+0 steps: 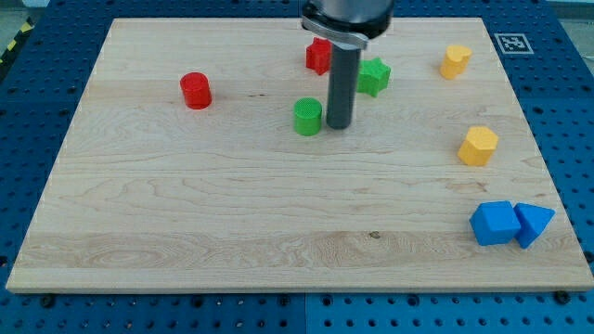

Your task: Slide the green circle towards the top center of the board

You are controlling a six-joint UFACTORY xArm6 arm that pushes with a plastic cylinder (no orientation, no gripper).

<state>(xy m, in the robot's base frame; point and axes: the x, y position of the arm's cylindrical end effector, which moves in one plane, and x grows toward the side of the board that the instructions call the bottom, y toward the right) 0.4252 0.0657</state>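
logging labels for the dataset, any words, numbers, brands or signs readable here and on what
No readable words, numbers or brand names anywhere.
Only sign: a black-and-white square marker, a coded pattern with no letters, on the blue surface just outside the board's top right corner.
The blocks and my tip carry no markings.

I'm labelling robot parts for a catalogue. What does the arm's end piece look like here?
A straight, dark grey rod, round and smooth, ending in my tip. It hangs from a wider black housing with a shiny metal collar. No cables or markings show.
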